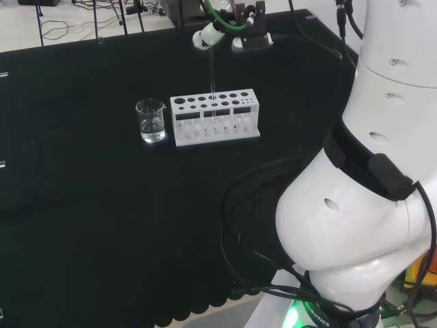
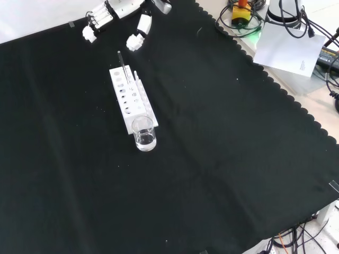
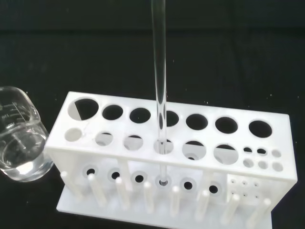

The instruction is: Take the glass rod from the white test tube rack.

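The white test tube rack [image 1: 215, 120] stands on the black cloth, also seen in the front view [image 2: 130, 99] and close up in the wrist view [image 3: 171, 143]. A clear glass rod [image 1: 212, 75] stands upright in one of the rack's middle holes [image 2: 122, 66], its lower end resting in the base [image 3: 159, 71]. The hand [image 2: 103, 16] hovers just beyond the rod's upper end, with fingers and thumb spread apart on either side. In the head view the hand [image 1: 208, 35] sits right above the rod's top. I see no contact between hand and rod.
A small glass beaker [image 1: 151, 121] with some clear liquid stands right against one end of the rack [image 2: 144, 133] [image 3: 19, 138]. The arm's big white links [image 1: 369, 171] rise at the head view's right. Cables and gear lie beyond the cloth's scalloped edge [image 2: 275, 79].
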Motion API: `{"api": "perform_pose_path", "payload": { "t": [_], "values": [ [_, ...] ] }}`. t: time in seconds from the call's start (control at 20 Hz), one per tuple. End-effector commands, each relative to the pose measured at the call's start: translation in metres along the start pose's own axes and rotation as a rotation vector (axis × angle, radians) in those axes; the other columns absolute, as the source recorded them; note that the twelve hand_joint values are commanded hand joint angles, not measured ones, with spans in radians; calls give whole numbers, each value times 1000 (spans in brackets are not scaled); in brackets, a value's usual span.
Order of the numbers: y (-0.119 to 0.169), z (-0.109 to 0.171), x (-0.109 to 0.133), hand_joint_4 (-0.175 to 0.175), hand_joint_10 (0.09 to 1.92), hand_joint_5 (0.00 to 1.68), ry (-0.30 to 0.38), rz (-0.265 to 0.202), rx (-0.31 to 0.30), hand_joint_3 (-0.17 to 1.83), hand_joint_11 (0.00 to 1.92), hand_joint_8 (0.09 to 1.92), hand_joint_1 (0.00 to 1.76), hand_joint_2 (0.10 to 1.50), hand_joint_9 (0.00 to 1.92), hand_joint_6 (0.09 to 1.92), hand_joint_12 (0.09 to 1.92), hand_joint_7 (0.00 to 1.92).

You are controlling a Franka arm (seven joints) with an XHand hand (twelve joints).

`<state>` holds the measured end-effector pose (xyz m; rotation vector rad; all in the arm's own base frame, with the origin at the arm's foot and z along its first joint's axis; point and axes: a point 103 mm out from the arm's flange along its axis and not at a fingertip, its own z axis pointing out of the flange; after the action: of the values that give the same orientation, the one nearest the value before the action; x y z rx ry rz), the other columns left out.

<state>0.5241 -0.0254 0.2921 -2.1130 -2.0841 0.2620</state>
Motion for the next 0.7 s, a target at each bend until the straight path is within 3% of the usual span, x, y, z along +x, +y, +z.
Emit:
{"api": "perform_pose_path", "payload": {
  "t": [0.05, 0.6, 0.7],
  "values": [
    [2, 13, -1, -133, 915, 30, 16, -12, -28, 471, 0, 763, 480, 932, 158, 87, 1170, 7],
    [3, 24, 0, -165, 916, 183, 40, -47, -87, 509, 0, 959, 479, 946, 406, 87, 1417, 205],
    [3, 25, 0, -172, 914, 254, 38, -46, -85, 516, 81, 982, 505, 972, 515, 87, 1428, 347]
  ]
}}
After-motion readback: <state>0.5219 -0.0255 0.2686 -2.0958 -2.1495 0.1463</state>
